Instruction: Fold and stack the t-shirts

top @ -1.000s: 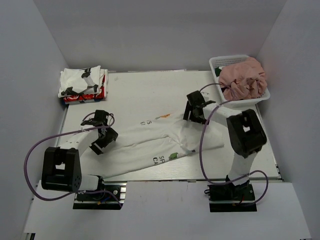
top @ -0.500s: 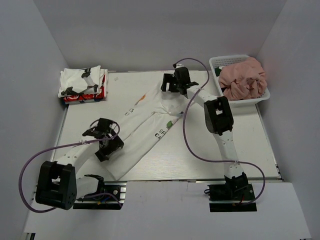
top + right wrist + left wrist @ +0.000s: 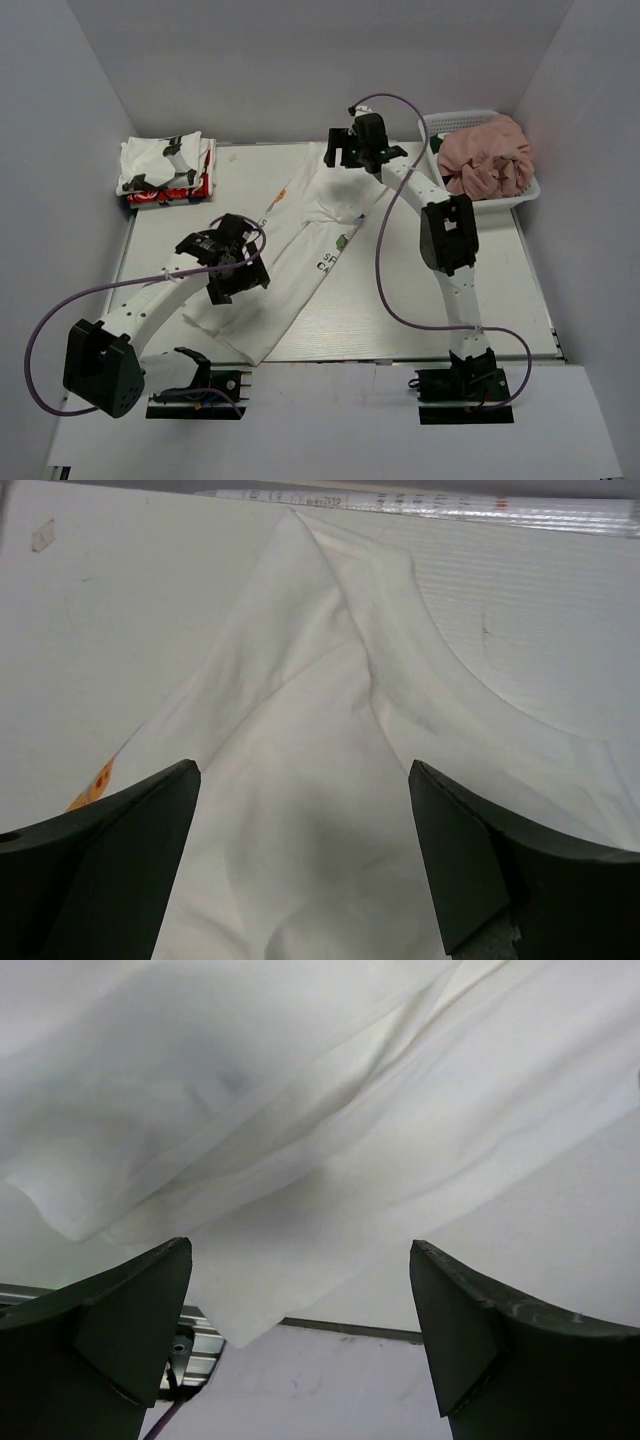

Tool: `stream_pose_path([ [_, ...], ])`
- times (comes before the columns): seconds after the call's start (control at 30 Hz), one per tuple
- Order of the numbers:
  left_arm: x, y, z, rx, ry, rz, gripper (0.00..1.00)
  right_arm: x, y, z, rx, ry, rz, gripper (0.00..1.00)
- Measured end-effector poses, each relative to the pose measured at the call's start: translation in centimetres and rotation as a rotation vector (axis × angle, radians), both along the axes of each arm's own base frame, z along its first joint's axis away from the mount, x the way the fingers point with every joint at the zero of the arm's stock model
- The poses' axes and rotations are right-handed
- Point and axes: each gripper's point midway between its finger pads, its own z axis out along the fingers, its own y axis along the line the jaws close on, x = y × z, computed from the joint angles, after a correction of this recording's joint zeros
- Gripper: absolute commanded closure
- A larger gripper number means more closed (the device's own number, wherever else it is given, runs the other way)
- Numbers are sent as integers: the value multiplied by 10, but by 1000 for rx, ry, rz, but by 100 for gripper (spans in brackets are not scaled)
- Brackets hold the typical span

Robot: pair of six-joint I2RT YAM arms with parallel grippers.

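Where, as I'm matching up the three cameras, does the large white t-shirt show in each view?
Top external: the white t-shirt lies diagonally across the middle of the table, from near-left to far-centre.
Left wrist: the white t-shirt fills the upper part of the frame, rumpled.
Right wrist: the white t-shirt fills the centre, its collar curve to the right.
Shared landmark: the white table under the shirt.

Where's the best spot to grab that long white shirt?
Probably at its ends, from above. The white shirt lies flat in a bunched diagonal strip, so only its ends offer loose edges: the far tip by the open right gripper and the near corner by the open left gripper.
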Motion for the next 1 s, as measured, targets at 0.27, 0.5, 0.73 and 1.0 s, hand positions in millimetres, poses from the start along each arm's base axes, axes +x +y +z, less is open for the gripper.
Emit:
stream_pose_path([
  [0.27, 13, -5, -16, 106, 41, -70, 0, -62, -7, 44, -21, 66, 34, 9],
  [0.5, 0, -9, -55, 162, 151, -132, 0, -80, 18, -35, -120, 229, 98, 9],
  [0.73, -11, -19, -69, 179, 178, -176, 0, -102, -22, -81, -289, 341, -10, 9],
  [1.0, -34, -56, -74, 111, 226, -285, 0, -121, -59, -89, -383, 376, -178, 9],
])
